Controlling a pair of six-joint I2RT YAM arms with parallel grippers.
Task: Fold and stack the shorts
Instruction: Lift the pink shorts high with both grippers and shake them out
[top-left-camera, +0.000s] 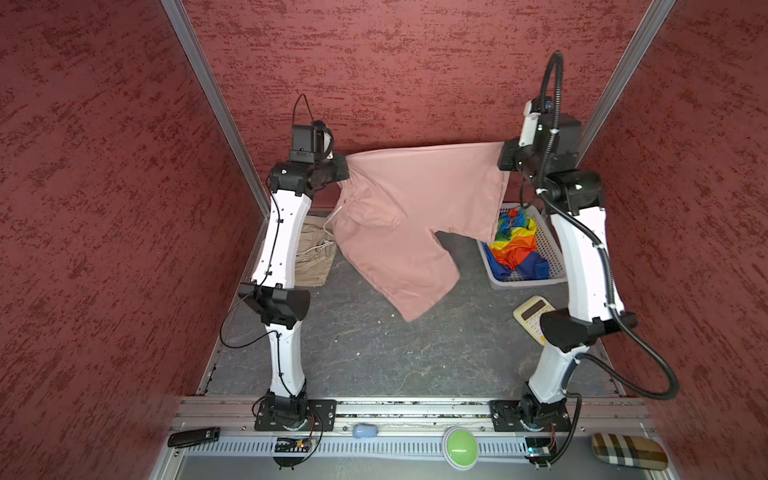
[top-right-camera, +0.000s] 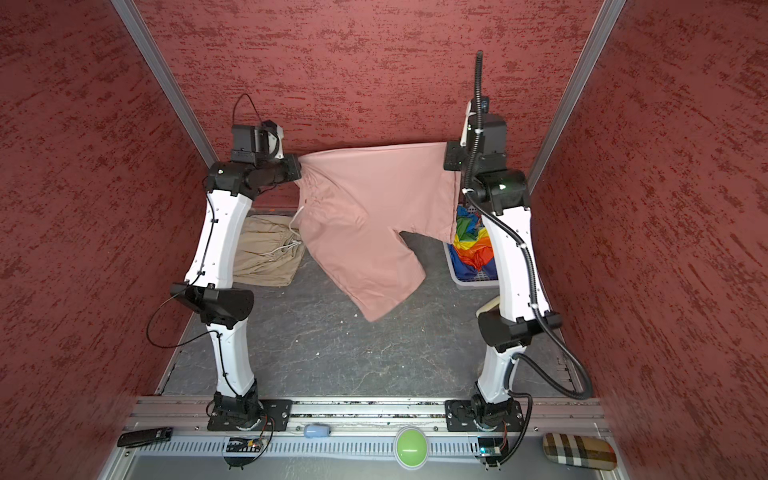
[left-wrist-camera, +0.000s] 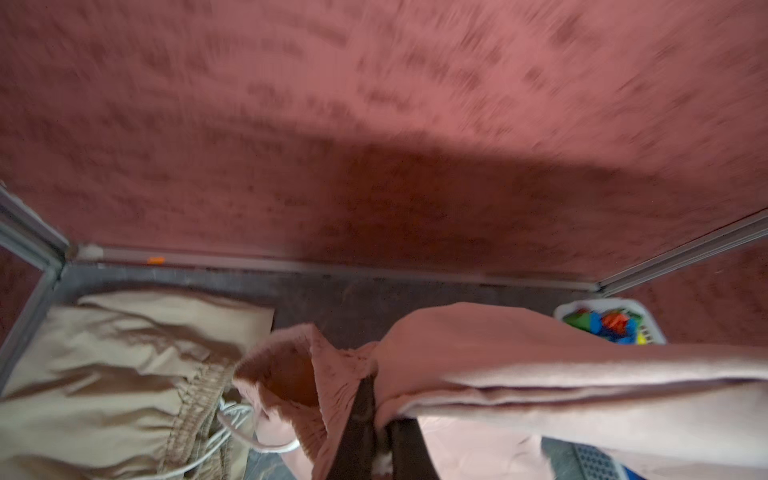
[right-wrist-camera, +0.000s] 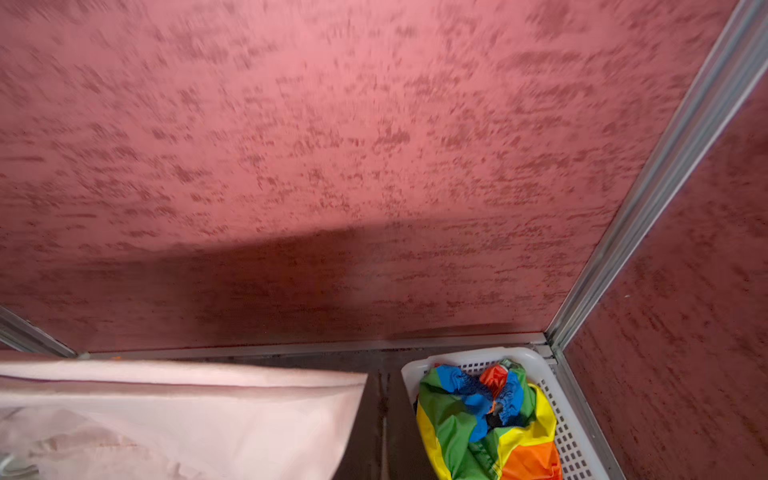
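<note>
My left gripper (top-left-camera: 343, 168) is clamped on the gathered waistband of the dusty pink shorts (top-left-camera: 399, 216). In the left wrist view its dark fingers (left-wrist-camera: 363, 415) pinch the cloth between them. My right gripper (top-left-camera: 505, 154) is closed on the far right corner of the same pair, at a leg hem, and the top edge stretches taut between my two grippers, lifted near the far wall. One leg hangs down towards the middle of the grey table (top-left-camera: 374, 365), and a white drawstring dangles at the left.

The beige shorts (top-left-camera: 313, 253) lie flat at the far left, partly behind my left arm. The rainbow-striped shorts (top-left-camera: 515, 245) sit crumpled in the white perforated basket (top-left-camera: 524, 284) at the far right, and the pink cloth hides part of the basket's far left corner. A cream calculator (top-left-camera: 531, 312) lies near the basket, its keys too small to read. On the near rail sit a green dome (top-left-camera: 460, 448) and a plaid case (top-left-camera: 629, 457).
</note>
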